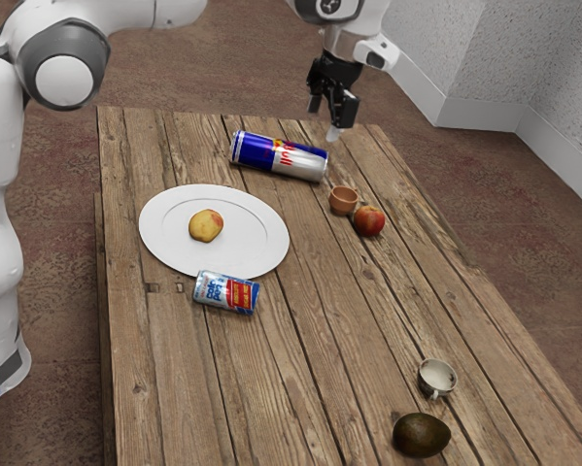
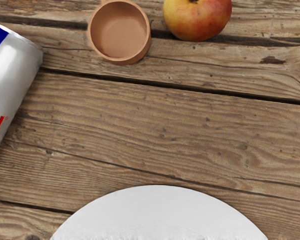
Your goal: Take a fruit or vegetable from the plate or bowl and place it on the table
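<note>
In the exterior view my gripper [image 1: 329, 111] hangs high near the table's far end, above and beyond the large can, its fingers apart. A small pale tip shows just below it; what it is I cannot tell. The yellow-red fruit [image 1: 206, 226] lies on the white plate [image 1: 159, 242], well away from the hand toward the exterior view's left. Part of the plate [image 2: 157, 210] curves along the wrist view's lower edge. A red apple [image 1: 369, 221] rests on the wood beside a small brown cup; the wrist view has this apple [image 2: 197, 17] too.
The Red Bull can [image 1: 279, 156] lies on its side near the brown cup [image 1: 344, 201]. A smaller can [image 1: 226, 293] lies close to the plate's near rim. A pale metallic cup [image 1: 436, 378] and a dark avocado [image 1: 422, 435] are at the table's near end.
</note>
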